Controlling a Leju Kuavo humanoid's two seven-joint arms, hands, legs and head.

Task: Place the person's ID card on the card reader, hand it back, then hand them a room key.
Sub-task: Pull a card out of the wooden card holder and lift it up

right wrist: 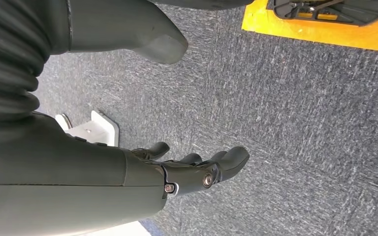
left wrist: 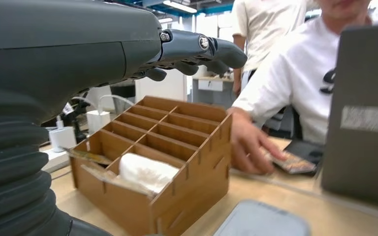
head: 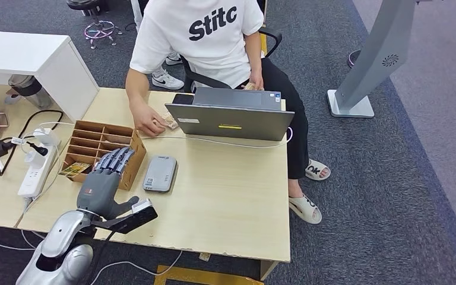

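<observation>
Your left hand (head: 102, 185) hangs over the desk (head: 225, 208) near its front edge, fingers close together and holding nothing, fingertips (left wrist: 226, 53) reaching over the brown divider box (head: 103, 146). Just beside that box, toward the desk's middle, lies the grey card reader (head: 160, 174). Look to the back edge: the person's hand (head: 150, 124) rests on the ID card (head: 171, 123), flat on the desk next to the open laptop (head: 231, 116). Over at the left edge you've got a white power strip (head: 37, 167). Your right hand (right wrist: 177, 172) hangs above grey carpet (right wrist: 300, 123), fingers loosely apart, nothing in them.
</observation>
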